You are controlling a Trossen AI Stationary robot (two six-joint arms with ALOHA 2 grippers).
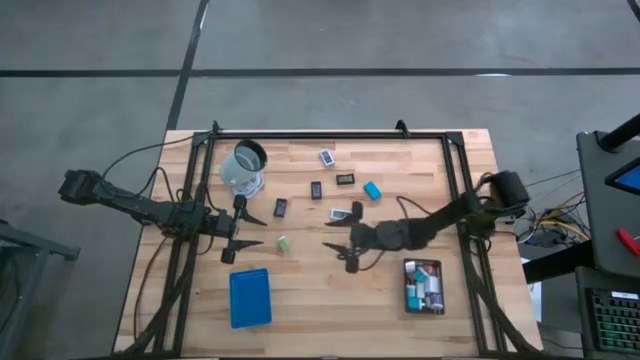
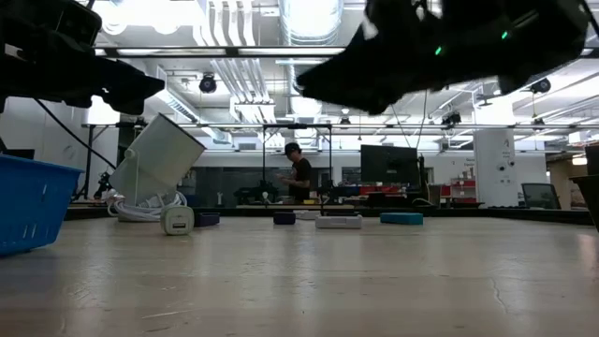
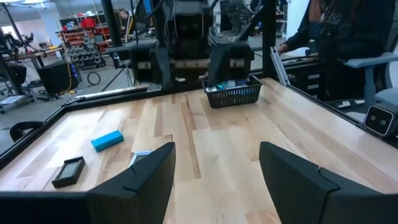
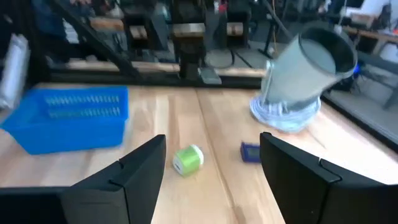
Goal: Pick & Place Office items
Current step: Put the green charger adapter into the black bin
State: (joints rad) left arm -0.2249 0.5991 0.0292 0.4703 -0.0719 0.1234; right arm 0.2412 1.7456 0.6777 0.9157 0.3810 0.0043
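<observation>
Green block (image 4: 188,158) lies on the surface (image 1: 310,290) just ahead of the right pincer (image 1: 345,250), between its spread fingers; long axis cannot be told. Right pincer: fingers apart, holding nothing. Left pincer (image 1: 250,228): fingers apart, empty, beyond the block. Farther off, small dark rectangle (image 4: 250,152), then tilted cup (image 4: 306,74).

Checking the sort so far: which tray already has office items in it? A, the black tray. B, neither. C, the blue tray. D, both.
A: the black tray near the right arm holds several small pieces, while the blue tray shows only its bare floor.
</observation>
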